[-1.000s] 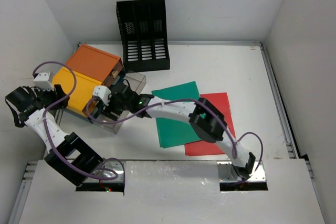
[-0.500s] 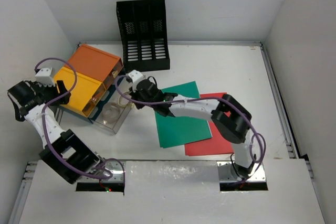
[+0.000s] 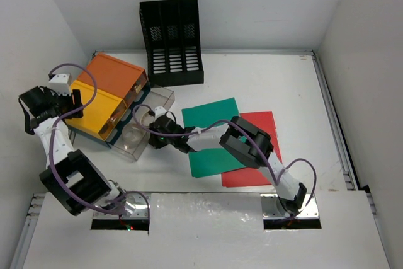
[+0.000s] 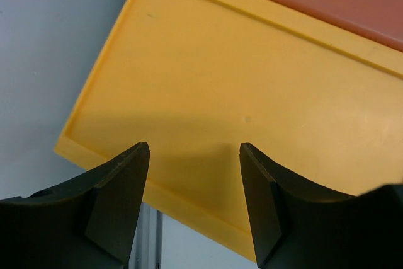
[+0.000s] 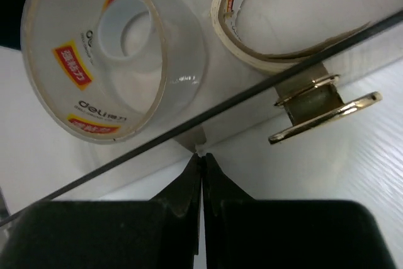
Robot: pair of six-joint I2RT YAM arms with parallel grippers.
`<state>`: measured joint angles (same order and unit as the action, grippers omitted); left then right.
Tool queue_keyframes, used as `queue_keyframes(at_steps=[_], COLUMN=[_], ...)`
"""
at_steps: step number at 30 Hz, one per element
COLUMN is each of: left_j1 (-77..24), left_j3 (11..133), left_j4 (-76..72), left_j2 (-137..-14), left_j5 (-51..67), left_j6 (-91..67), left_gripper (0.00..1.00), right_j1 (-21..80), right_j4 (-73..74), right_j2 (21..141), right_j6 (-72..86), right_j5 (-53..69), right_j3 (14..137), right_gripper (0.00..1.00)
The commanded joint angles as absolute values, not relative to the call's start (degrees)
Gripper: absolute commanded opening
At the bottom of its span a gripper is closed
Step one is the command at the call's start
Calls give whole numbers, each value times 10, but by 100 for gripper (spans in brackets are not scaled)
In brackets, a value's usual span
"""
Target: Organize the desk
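The white desk (image 3: 271,80) carries an orange-and-yellow drawer box (image 3: 104,96) at its left. A clear drawer (image 3: 169,97) is pulled out of the box toward the front. Two tape rolls lie inside, a clear one (image 5: 94,55) and a cream one (image 5: 289,17). My right gripper (image 3: 154,138) (image 5: 201,154) is shut, with nothing showing between its fingers. Its tips rest against the drawer's clear front, left of the gold handle (image 5: 321,108). My left gripper (image 3: 74,101) (image 4: 194,149) is open over the left edge of the box's yellow top, holding nothing.
A black mesh file rack (image 3: 171,42) stands at the back wall behind the box. A green folder (image 3: 214,137) overlaps a red folder (image 3: 258,149) right of the drawer, under my right arm. White walls close in the left and right sides.
My right gripper has shut and come down to the drawer's front wall. The left gripper has shifted back along the box's left edge and opened a little wider.
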<state>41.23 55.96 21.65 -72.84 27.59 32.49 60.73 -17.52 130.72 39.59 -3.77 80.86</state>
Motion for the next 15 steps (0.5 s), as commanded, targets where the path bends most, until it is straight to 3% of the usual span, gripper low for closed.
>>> queue_keyframes(at_steps=[1, 9, 15], left_j1=[413, 413, 413], left_j3=[550, 526, 522], left_j4=[189, 181, 189], left_j2=[-741, -751, -766], left_j5=[279, 309, 316], left_j6=[323, 357, 378], left_gripper=[58, 58, 58], right_j1=[605, 605, 604], right_j4=[-269, -345, -407], right_j2=[1342, 1404, 1488], right_j6=[439, 432, 365], right_j5=[-25, -64, -74], right_j3=[874, 933, 1048], right_gripper=[0, 0, 0])
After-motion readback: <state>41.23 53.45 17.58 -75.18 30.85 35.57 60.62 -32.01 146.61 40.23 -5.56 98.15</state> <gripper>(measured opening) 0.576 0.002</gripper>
